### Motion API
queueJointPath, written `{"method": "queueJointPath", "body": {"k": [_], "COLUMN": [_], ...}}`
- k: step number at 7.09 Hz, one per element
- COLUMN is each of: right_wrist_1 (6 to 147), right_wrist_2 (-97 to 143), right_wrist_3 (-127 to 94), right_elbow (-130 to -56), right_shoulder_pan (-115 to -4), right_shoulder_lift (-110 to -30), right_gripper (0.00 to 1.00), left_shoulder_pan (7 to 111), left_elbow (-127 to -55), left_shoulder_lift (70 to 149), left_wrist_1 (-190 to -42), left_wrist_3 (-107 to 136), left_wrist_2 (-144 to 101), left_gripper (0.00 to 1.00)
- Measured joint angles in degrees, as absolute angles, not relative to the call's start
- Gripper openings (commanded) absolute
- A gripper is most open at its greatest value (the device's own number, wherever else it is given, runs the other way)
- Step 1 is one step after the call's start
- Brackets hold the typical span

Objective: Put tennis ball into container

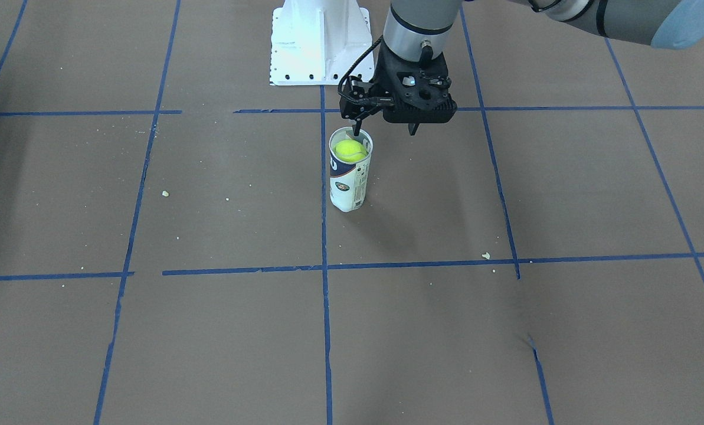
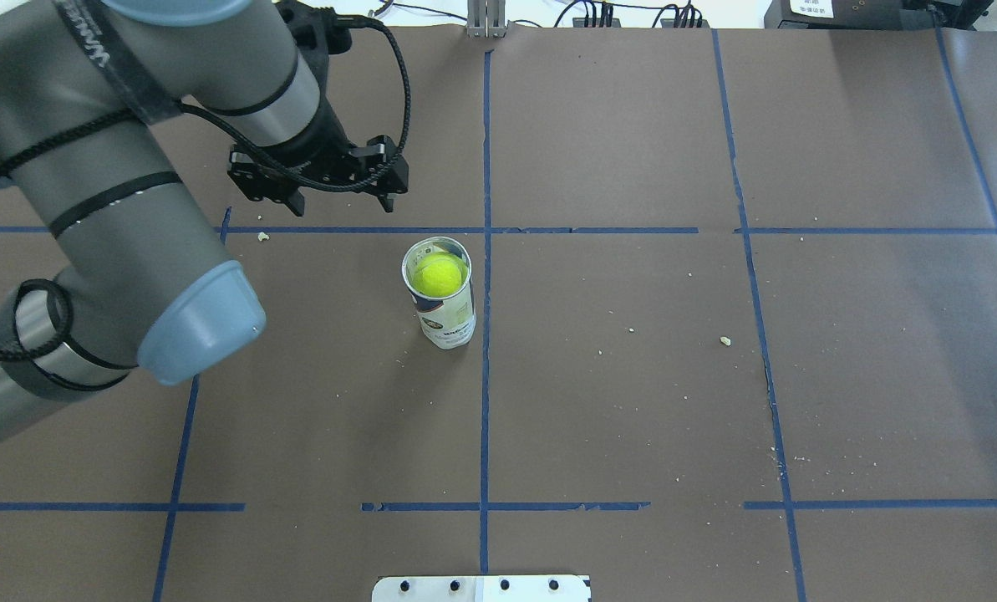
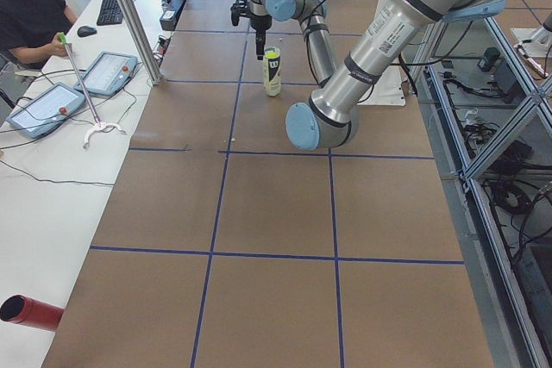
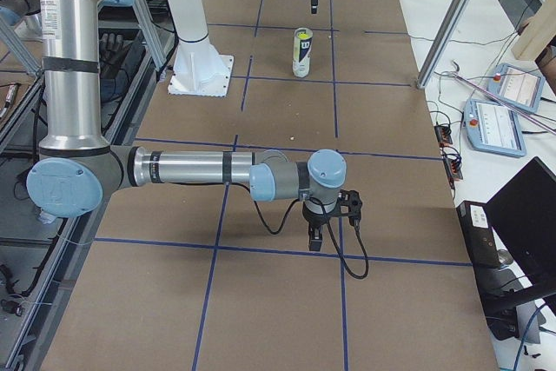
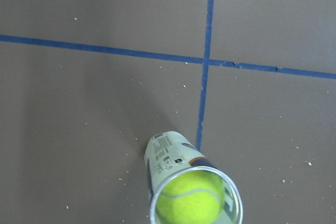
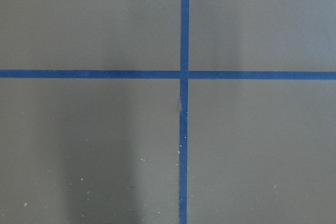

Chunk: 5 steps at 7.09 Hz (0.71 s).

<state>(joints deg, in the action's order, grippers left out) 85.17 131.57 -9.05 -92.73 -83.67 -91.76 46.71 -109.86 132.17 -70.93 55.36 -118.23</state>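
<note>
Far to the left of the tennis-ball can (image 2: pixel 446 322), the big grey left arm (image 2: pixel 130 209) reaches in over the brown surface (image 2: pixel 632 418). At its end is the left hand (image 2: pixel 343 206), up in the air above the can and a little to the can's left in the overhead view. Its two black fingers (image 1: pixel 412 127) point down and are spread wide apart, with nothing between them. They do not touch the can. A small crumb (image 2: pixel 262 237) lies on the surface to the left of the can. The can stands upright with its open top facing up. The tennis ball (image 2: pixel 440 274) is inside the can, high up near the rim, bright yellow-green with a pale curved seam. The left wrist view looks down on the ball in the can's round mouth. Just beside the can on its right, a blue tape line (image 2: pixel 485 376) runs along the surface. Farther right of the can lies another crumb (image 2: pixel 724 340). A white pedestal (image 1: pixel 319 41) stands on the robot's side of the can. The right hand (image 4: pixel 326 232) shows only in the side view, well up above the surface and well apart from the can. I cannot tell if its fingers are apart or together.
</note>
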Motion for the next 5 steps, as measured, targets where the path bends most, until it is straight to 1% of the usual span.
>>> {"method": "queueJointPath", "body": {"k": [1, 2, 3, 4, 5], "right_wrist_1": [85.2, 85.2, 85.2, 85.2, 85.2], "right_wrist_2": [131.6, 131.6, 131.6, 131.6, 131.6], "right_wrist_3": [-9.1, -9.1, -9.1, -9.1, -9.1], "right_elbow": [-92.7, -92.7, -92.7, -92.7, -92.7], "right_shoulder_pan": [-83.7, -83.7, -83.7, -83.7, -83.7], "right_shoulder_lift": [-91.8, -91.8, -91.8, -91.8, -91.8], "right_gripper": [1.00, 1.00, 1.00, 1.00, 1.00], "left_shoulder_pan": [51.3, 57.2, 63.9, 71.2, 77.6], "left_elbow": [-110.0, -110.0, -109.6, -107.8, -104.2], "left_shoulder_lift": [129.0, 124.2, 117.6, 109.9, 103.5], "left_wrist_1": [-71.3, -72.4, -74.6, -77.5, -80.7], "left_wrist_3": [46.9, 37.8, 28.1, 16.3, 4.9], "left_wrist_2": [-118.9, -120.9, -123.9, -127.3, -129.9], "left_gripper": [1.00, 1.00, 1.00, 1.00, 1.00]}}
